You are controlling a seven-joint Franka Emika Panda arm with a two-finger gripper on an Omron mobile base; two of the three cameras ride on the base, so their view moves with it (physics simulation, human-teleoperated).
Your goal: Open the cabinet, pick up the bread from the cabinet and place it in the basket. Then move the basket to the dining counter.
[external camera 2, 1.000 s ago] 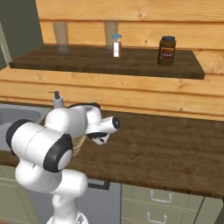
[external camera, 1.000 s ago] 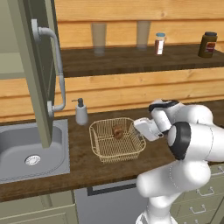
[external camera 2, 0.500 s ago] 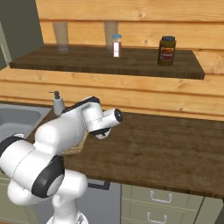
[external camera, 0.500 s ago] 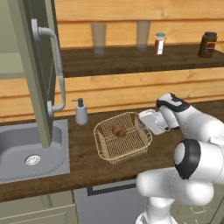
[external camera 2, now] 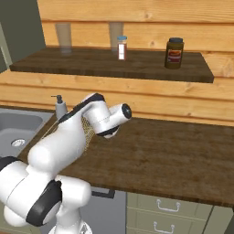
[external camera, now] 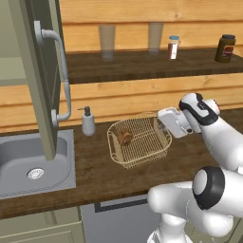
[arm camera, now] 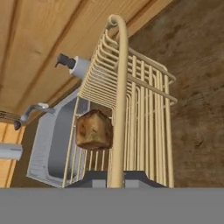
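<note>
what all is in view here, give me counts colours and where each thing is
basket: 1, pale golden wire, tilted on the worktop right of the sink
bread: 1, brown, inside the basket
cabinet door: 1, sage green, silver handle, open above the sink
sink: 1, grey, left
soap dispenser: 1, grey, beside the sink
glasses: 2, clear, shelf
shaker: 1, white, shelf
jar: 1, dark brown, shelf right
gripper: 1, dark fingers, shut on the basket rim

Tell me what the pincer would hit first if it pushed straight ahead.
The pincer is shut on the basket rim. Pushing on would likely drive the basket along, bread inside, toward the soap dispenser; depth unclear.
</note>
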